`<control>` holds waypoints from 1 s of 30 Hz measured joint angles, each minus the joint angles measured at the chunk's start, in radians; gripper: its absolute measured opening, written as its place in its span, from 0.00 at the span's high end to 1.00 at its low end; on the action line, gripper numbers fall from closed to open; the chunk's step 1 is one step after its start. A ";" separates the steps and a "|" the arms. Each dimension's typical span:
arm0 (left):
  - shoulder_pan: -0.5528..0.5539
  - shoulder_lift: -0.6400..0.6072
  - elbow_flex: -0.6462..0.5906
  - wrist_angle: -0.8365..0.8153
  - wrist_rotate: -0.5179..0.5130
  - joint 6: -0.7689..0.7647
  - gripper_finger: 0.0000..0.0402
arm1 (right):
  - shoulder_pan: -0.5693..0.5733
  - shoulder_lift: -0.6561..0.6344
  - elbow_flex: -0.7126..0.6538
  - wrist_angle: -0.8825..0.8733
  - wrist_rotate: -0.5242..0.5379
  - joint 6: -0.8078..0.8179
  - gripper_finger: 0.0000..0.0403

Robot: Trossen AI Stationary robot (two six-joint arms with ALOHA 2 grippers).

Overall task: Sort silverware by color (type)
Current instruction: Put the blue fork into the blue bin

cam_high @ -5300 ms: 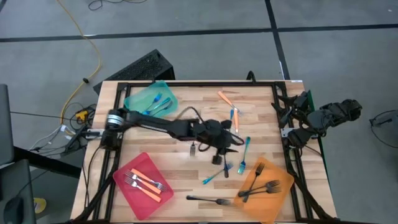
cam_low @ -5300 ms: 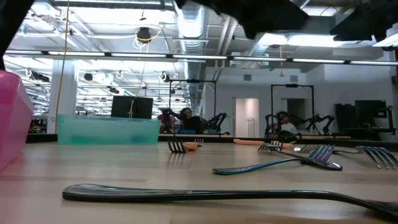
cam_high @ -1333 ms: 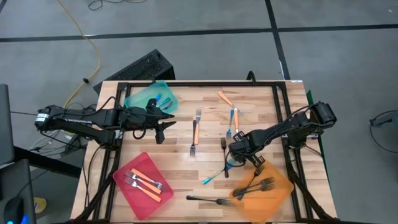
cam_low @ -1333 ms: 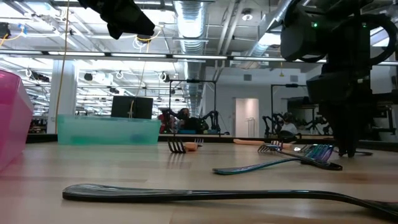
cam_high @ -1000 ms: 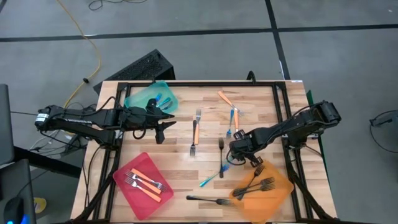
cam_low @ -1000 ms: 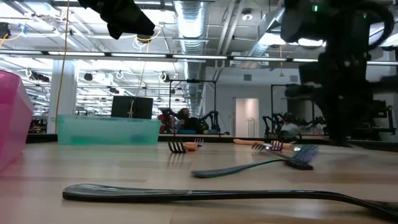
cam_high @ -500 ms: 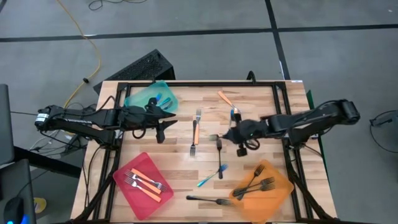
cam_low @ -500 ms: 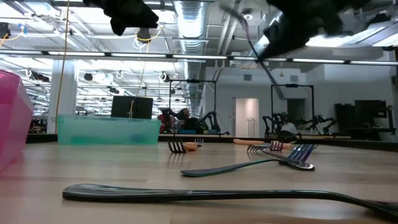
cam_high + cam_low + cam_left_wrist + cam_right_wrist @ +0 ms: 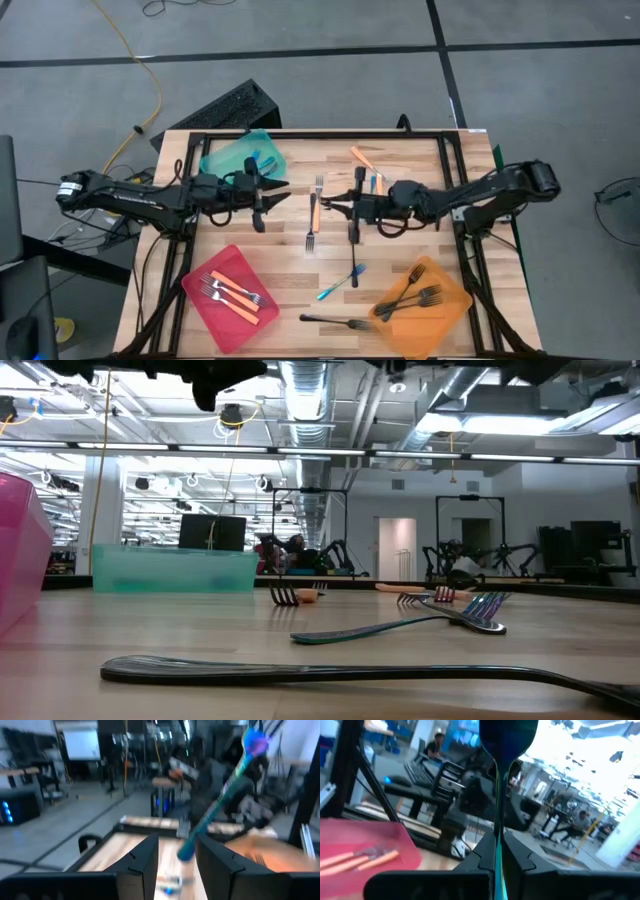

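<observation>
My right gripper [image 9: 343, 205] hangs level over the table's middle, pointing toward the left edge, shut on a teal fork [image 9: 506, 740] that stands upright, broad end up. The same fork [image 9: 225, 795] shows slanting in the left wrist view. My left gripper [image 9: 272, 197] is level beside the teal tray [image 9: 228, 160], open, with nothing between its fingers [image 9: 142, 862]. Loose forks lie flat on the table: an orange-handled one [image 9: 313, 212], a teal one [image 9: 335, 290], a black one [image 9: 335, 321]. My right gripper pinches the fork's slim shaft [image 9: 498, 842] between its two fingers [image 9: 485, 857]. The fingers come level from the table's right side and lie across the fork. The fork is lifted clear and stands up above the fingers, leaning a little; its lower end is hidden.
The red tray [image 9: 205, 300] at the near left holds orange-handled forks. The orange tray [image 9: 445, 310] at the near right holds black forks. More forks [image 9: 354, 262] lie at the far middle [image 9: 362, 157] and below my right gripper. A black frame rims the table.
My right gripper has risen from the table beside the orange tray with the teal fork and gone toward the far left, tipping from pointing down to level. The fork has come off the table and swung upright. My left gripper has tipped up to level.
</observation>
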State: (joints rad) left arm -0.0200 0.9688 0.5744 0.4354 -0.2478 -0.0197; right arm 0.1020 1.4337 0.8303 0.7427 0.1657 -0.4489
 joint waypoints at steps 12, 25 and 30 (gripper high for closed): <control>-0.004 0.009 -0.058 0.075 0.097 -0.035 0.70 | -0.007 0.202 0.049 0.164 -0.063 0.071 0.92; -0.015 0.171 -0.058 0.193 0.120 0.044 0.56 | -0.006 0.322 0.115 0.150 -0.070 0.114 0.92; -0.016 0.170 -0.058 0.192 0.146 0.065 0.55 | -0.006 0.319 0.115 0.130 -0.069 0.126 0.92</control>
State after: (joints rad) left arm -0.0364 1.1383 0.5163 0.6277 -0.1014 0.0451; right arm 0.0964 1.7523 0.9453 0.8729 0.0969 -0.3227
